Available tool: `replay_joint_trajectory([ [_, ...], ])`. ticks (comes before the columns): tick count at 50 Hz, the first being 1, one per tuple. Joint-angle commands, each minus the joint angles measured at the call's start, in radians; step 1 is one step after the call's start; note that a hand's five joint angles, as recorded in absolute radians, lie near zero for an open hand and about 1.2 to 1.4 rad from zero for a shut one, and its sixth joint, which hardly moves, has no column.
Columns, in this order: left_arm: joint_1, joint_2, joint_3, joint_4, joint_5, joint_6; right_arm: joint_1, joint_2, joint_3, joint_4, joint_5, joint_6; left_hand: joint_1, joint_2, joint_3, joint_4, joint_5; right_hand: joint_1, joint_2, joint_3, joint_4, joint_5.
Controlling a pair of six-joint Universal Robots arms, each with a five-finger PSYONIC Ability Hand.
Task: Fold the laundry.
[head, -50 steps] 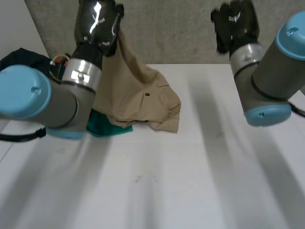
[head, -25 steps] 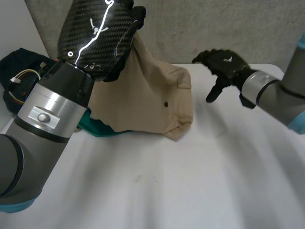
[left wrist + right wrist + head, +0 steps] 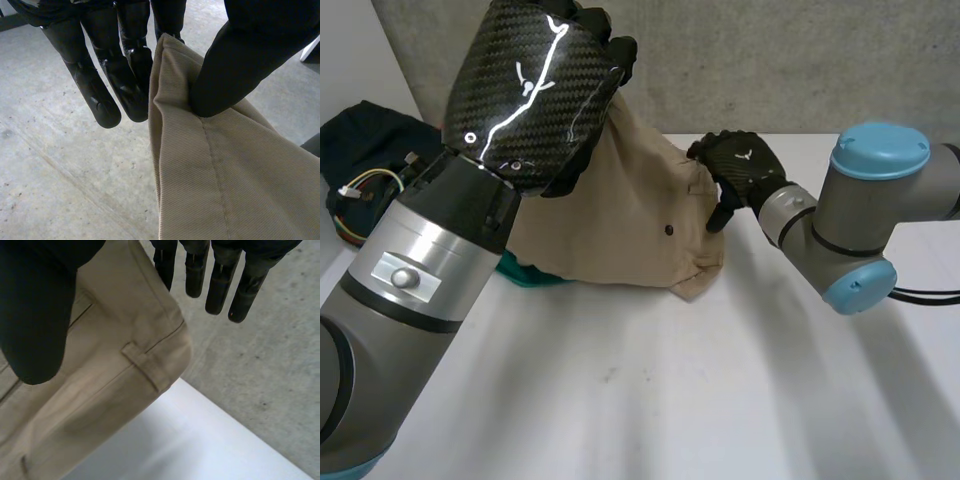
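Observation:
Tan trousers (image 3: pixel 620 220) hang from my raised left hand (image 3: pixel 605 45), and their lower part rests bunched on the white table (image 3: pixel 720 380). In the left wrist view the thumb (image 3: pixel 235 65) pinches a hemmed edge of the tan cloth (image 3: pixel 225 175) against a finger, while the other fingers (image 3: pixel 107 95) stay straight beside it. My right hand (image 3: pixel 740 165) is at the trousers' right side, by the waistband. In the right wrist view its fingers (image 3: pixel 220 285) are straight and its thumb (image 3: pixel 35 315) is spread. The waistband with a belt loop (image 3: pixel 145 365) lies between them, not gripped.
A teal garment (image 3: pixel 525 270) peeks out from under the trousers at the left. A dark navy garment (image 3: pixel 370 130) lies at the table's back left corner. A grey concrete floor shows behind the table.
My right arm has swung down from high at the back to the trousers' waistband, with its fingers straightened. My left hand has lifted the cloth higher, and the hanging trousers have drawn up.

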Motion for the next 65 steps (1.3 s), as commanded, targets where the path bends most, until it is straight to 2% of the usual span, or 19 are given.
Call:
replay_joint_trajectory([
  [1,-0.001,0.025,-0.019,-0.004,0.0,0.002,-0.001,-0.047,-0.045,0.004,0.036,0.0,0.278,0.197,0.201,0.193,0.235,0.132,0.092,0.086,0.089,0.091],
  [5,-0.004,0.045,-0.025,-0.015,0.0,0.004,-0.004,-0.044,-0.066,0.003,-0.022,0.0,0.278,0.197,0.201,0.193,0.235,0.135,0.095,0.088,0.092,0.094],
  [9,-0.006,0.052,-0.025,-0.021,0.0,0.004,0.001,0.04,-0.114,0.015,-0.106,0.002,0.278,0.197,0.201,0.193,0.235,0.15,0.109,0.103,0.107,0.108],
  [12,-0.006,0.052,-0.025,-0.022,-0.001,0.004,0.005,0.082,-0.134,0.013,-0.125,0.002,0.278,0.197,0.201,0.193,0.235,0.261,0.22,0.214,0.218,0.219],
  [17,-0.004,0.046,-0.023,-0.021,-0.003,0.004,0.009,0.154,-0.197,0.015,-0.119,-0.001,0.278,0.197,0.201,0.193,0.235,1.119,1.079,1.072,1.076,1.077],
  [18,-0.001,0.045,-0.023,-0.021,-0.003,0.004,0.006,0.146,-0.197,0.016,-0.111,-0.003,0.278,0.197,0.201,0.193,0.235,1.121,1.08,1.074,1.077,1.079],
  [20,0.005,0.043,-0.022,-0.021,-0.005,0.004,0.001,0.113,-0.191,0.027,-0.09,-0.006,0.278,0.197,0.201,0.193,0.235,1.121,1.08,1.074,1.077,1.079],
  [23,0.022,0.039,-0.022,-0.028,-0.006,0.004,-0.037,-0.034,-0.116,0.064,-0.065,-0.07,0.278,0.197,0.201,0.193,0.235,1.121,1.08,1.074,1.077,1.079],
  [28,0.062,0.019,-0.019,-0.094,-0.006,0.004,-0.158,-0.358,0.096,0.188,-0.056,-0.329,0.278,0.197,0.201,0.193,0.235,1.121,1.08,1.074,1.077,1.079],
  [32,0.063,-0.009,-0.006,-0.163,-0.006,0.004,-0.178,-0.511,0.174,0.355,-0.042,-0.47,0.278,0.197,0.201,0.193,0.235,1.121,1.08,1.074,1.077,1.079],
  [39,0.056,-0.073,0.026,-0.309,-0.011,-0.008,-0.171,-0.619,0.242,0.637,-0.044,-0.503,0.278,0.197,0.201,0.193,0.235,1.121,1.08,1.074,1.077,1.079],
  [45,0.053,-0.288,0.106,-0.377,-0.027,-0.022,-0.163,-0.55,0.322,0.674,-0.039,-0.563,0.278,0.197,0.201,0.193,0.235,1.121,1.08,1.074,1.077,1.079],
  [48,0.05,-0.431,0.21,-0.372,-0.055,-0.021,-0.131,-0.412,0.291,0.636,0.004,-0.615,0.278,0.197,0.201,0.193,0.235,1.121,1.08,1.074,1.077,1.079],
  [52,0.05,-0.605,0.446,-0.361,-0.119,-0.004,-0.103,-0.254,0.124,0.52,0.126,-0.629,0.278,0.197,0.201,0.193,0.235,1.121,1.08,1.074,1.077,1.079],
  [54,0.053,-0.693,0.612,-0.335,-0.153,0.015,-0.097,-0.184,-0.001,0.399,0.191,-0.641,0.278,0.197,0.201,0.193,0.235,1.121,1.08,1.074,1.077,1.079],
  [57,0.054,-0.75,0.783,-0.271,-0.164,0.048,-0.096,-0.142,-0.1,0.252,0.211,-0.641,0.278,0.197,0.201,0.193,0.235,1.121,1.08,1.074,1.077,1.079],
  [60,0.066,-0.784,0.964,-0.109,-0.17,0.084,-0.097,-0.133,-0.172,-0.034,0.199,-0.629,0.278,0.197,0.201,0.193,0.235,1.121,1.08,1.074,1.077,1.079],
  [61,0.07,-0.788,0.995,-0.052,-0.17,0.088,-0.096,-0.14,-0.172,-0.197,0.185,-0.626,0.278,0.197,0.201,0.193,0.235,1.121,1.08,1.074,1.077,1.079],
  [65,0.108,-0.771,1.052,0.177,-0.176,0.075,-0.091,-0.18,-0.155,-0.478,0.16,-0.626,0.278,0.197,0.201,0.193,0.235,1.121,1.08,1.074,1.077,1.079],
])
